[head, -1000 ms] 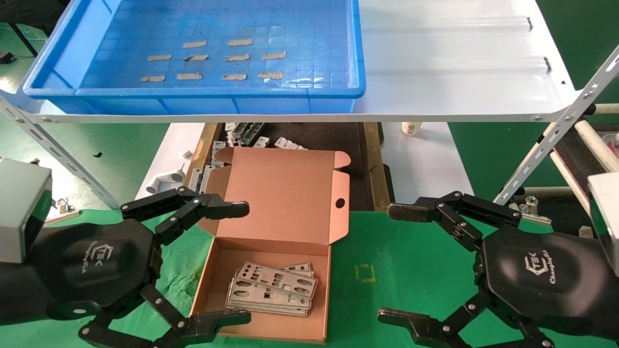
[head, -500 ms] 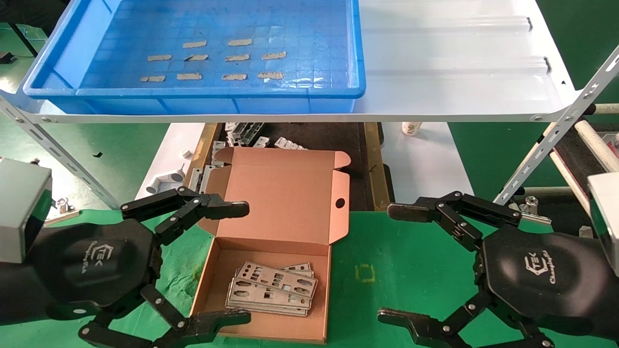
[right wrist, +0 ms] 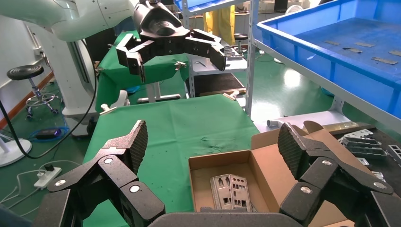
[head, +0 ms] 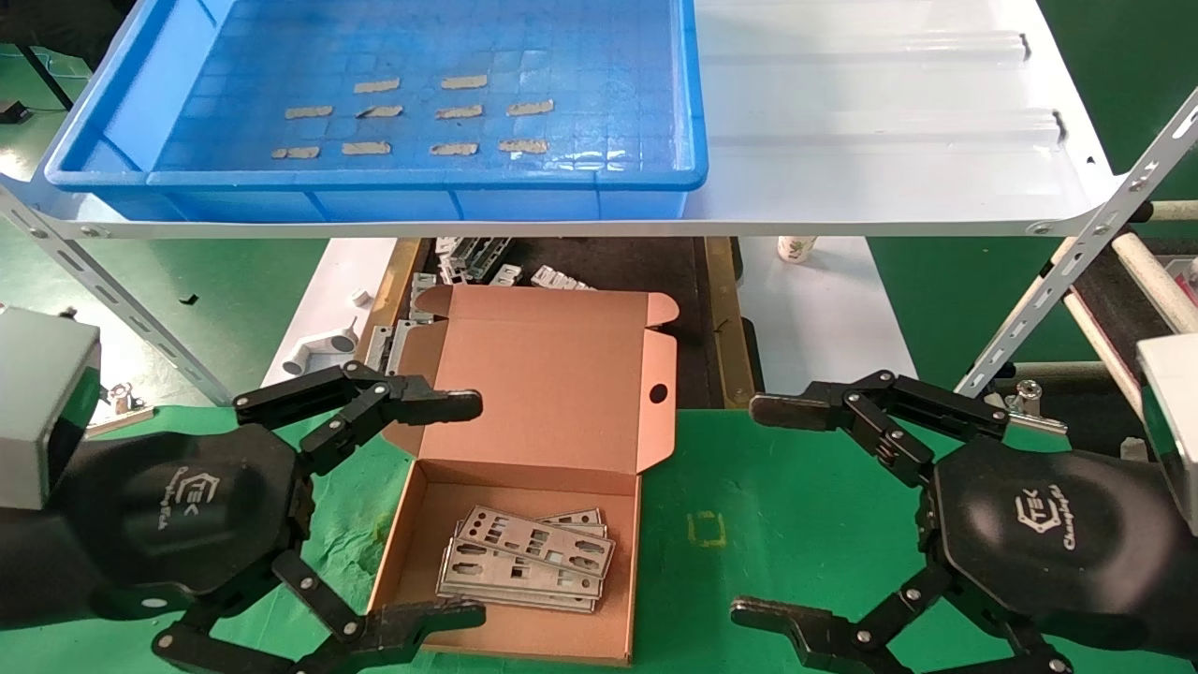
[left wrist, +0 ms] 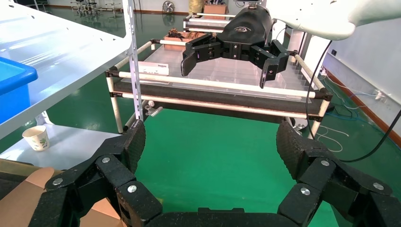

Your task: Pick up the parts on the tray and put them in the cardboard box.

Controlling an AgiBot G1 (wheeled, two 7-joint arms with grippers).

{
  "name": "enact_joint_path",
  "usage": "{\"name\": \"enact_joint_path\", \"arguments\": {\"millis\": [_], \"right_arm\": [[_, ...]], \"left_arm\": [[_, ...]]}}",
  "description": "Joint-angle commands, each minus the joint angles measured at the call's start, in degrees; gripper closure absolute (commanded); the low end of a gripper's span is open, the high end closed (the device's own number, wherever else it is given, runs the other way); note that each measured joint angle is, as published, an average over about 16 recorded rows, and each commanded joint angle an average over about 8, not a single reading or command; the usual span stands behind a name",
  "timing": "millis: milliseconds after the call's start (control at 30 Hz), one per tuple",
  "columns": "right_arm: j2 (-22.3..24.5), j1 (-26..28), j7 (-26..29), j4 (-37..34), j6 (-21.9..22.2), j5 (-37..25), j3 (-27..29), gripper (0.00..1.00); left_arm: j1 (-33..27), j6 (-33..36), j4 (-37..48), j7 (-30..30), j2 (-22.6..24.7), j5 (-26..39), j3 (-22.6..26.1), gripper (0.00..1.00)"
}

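Head view, tray: the blue tray (head: 131,103) sits on a white shelf (head: 889,122) across the upper left of the frame; its floor shows only grey tape strips (head: 454,111), no parts.
Head view, box: the cardboard box (head: 552,384) lies open at lower centre on the green bench (head: 777,524), lid tipped back.
Head view, parts: the parts (head: 524,559) lie stacked flat inside the box, toward its lower half.
Head view, left tool: the left tool (head: 468,510) is at lower left, fingers spread wide and holding nothing; its tips reach the box's left wall, with the parts just right of it.
Head view, right tool: the right tool (head: 763,510) is at lower right, spread wide and empty, over bare bench, apart from the box.
Progress: judging by the bare tray and filled box, the moving looks done; nothing seems left to pick.
Left wrist view: the left tool (left wrist: 208,151) gapes in the foreground, a box corner (left wrist: 28,189) at lower left; the right tool (left wrist: 227,59) is far off at top centre.
Right wrist view: the right tool (right wrist: 210,142) gapes wide; box (right wrist: 274,165) and parts (right wrist: 229,191) show between its fingers at lower centre, the tray (right wrist: 350,56) at upper right, the left tool (right wrist: 172,52) at upper centre.
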Motion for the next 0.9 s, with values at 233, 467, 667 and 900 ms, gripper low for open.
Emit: {"name": "enact_joint_path", "arguments": {"millis": [233, 467, 667, 900], "right_arm": [[0.0, 0.0, 0.0, 0.0, 0.0, 0.0, 0.0, 0.0], [0.0, 0.0, 0.0, 0.0, 0.0, 0.0, 0.0, 0.0], [0.0, 0.0, 0.0, 0.0, 0.0, 0.0, 0.0, 0.0], [0.0, 0.0, 0.0, 0.0, 0.0, 0.0, 0.0, 0.0]], "left_arm": [[0.0, 0.0, 0.0, 0.0, 0.0, 0.0, 0.0, 0.0], [0.0, 0.0, 0.0, 0.0, 0.0, 0.0, 0.0, 0.0], [0.0, 0.0, 0.0, 0.0, 0.0, 0.0, 0.0, 0.0], [0.0, 0.0, 0.0, 0.0, 0.0, 0.0, 0.0, 0.0]]}}
